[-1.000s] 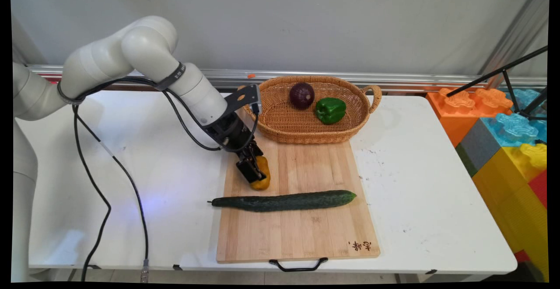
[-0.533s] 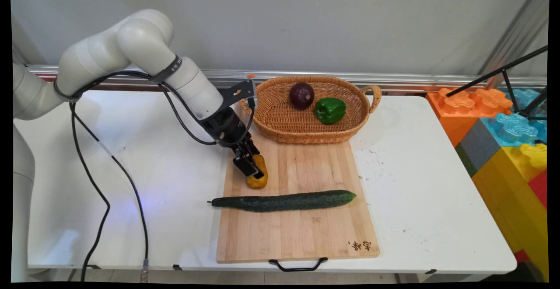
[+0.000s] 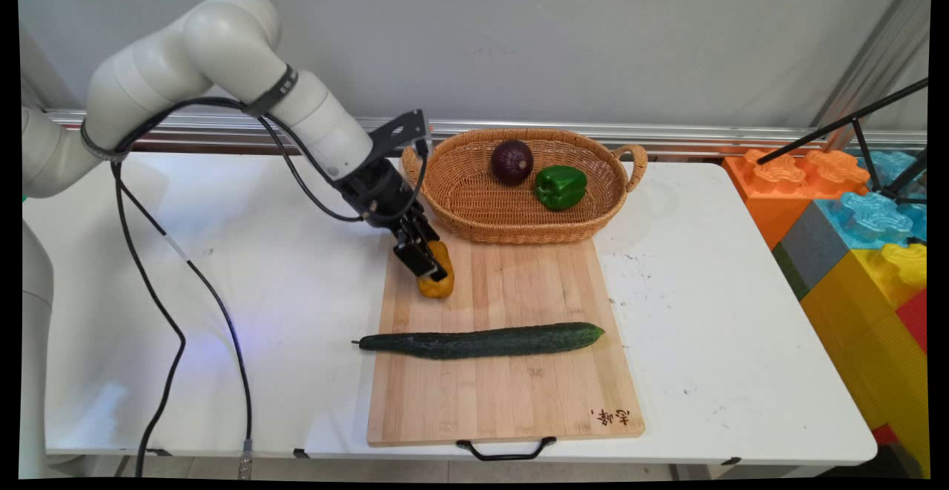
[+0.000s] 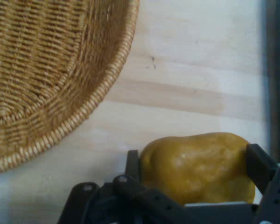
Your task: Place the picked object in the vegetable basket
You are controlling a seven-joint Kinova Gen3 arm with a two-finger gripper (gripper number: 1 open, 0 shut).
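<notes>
Since the earlier frames, you are seeing the arm pulling up and back toward the upper left of the frame, and the yellow-orange vegetable (image 3: 437, 276) is travelling with it, now sitting higher on the picture and closer to the basket than a second ago, while everything else is lying where it was. Going from the biggest thing down: the white table (image 3: 704, 327) is filling the lower two thirds of the main view, and the wooden cutting board (image 3: 511, 394) is lying at its centre, reaching down to the table's near edge. The wicker basket (image 3: 474, 208) is sitting on the board's far end, and it is holding a red onion (image 3: 511, 161) and a green bell pepper (image 3: 560, 185) side by side. The long cucumber (image 3: 482, 342) is stretching across the middle of the board, its stem end poking past the board's left edge. The gripper (image 3: 430, 271) is hanging over the board's upper left corner, between cucumber and basket, with its two fingers (image 4: 259, 161) pinching the yellow-orange vegetable from either side. In the hand view you are looking at that vegetable (image 4: 196, 165) clamped at the bottom of the frame, with the basket's woven rim (image 4: 84, 107) curving through the upper left and bare board (image 4: 191, 70) behind.
</notes>
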